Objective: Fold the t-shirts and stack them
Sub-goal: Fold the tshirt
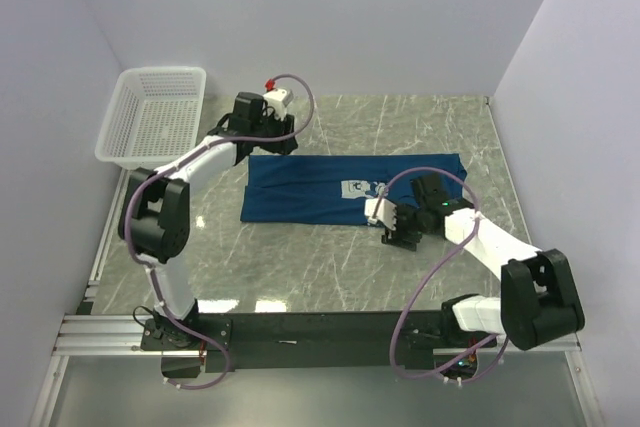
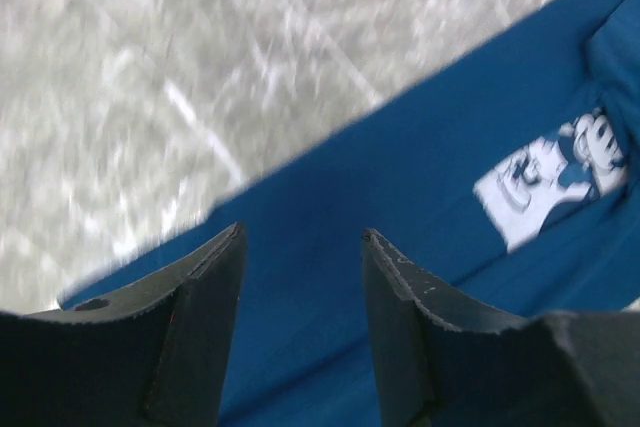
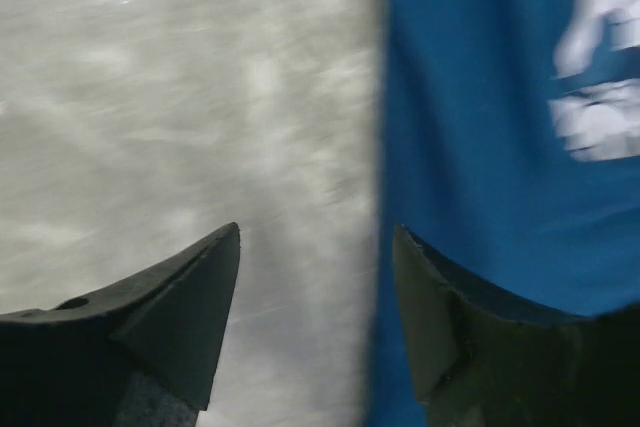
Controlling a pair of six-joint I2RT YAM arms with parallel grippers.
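A dark blue t-shirt (image 1: pixel 330 187) lies folded into a long band across the middle of the table, its pale square print (image 1: pixel 358 188) showing near the right half. My left gripper (image 1: pixel 262 127) hovers over the band's far left edge, open, with only blue cloth (image 2: pixel 420 157) below its jaws and the print (image 2: pixel 552 179) off to the right. My right gripper (image 1: pixel 398 230) hangs just past the near edge of the shirt, open and empty; one fingertip (image 3: pixel 415 247) is over the cloth (image 3: pixel 480 147), the other over bare table.
A white mesh basket (image 1: pixel 155 115) stands at the far left corner. The table is grey marbled stone (image 1: pixel 300 267), with white walls on three sides. A black rail (image 1: pixel 320 332) carries both arm bases along the near edge.
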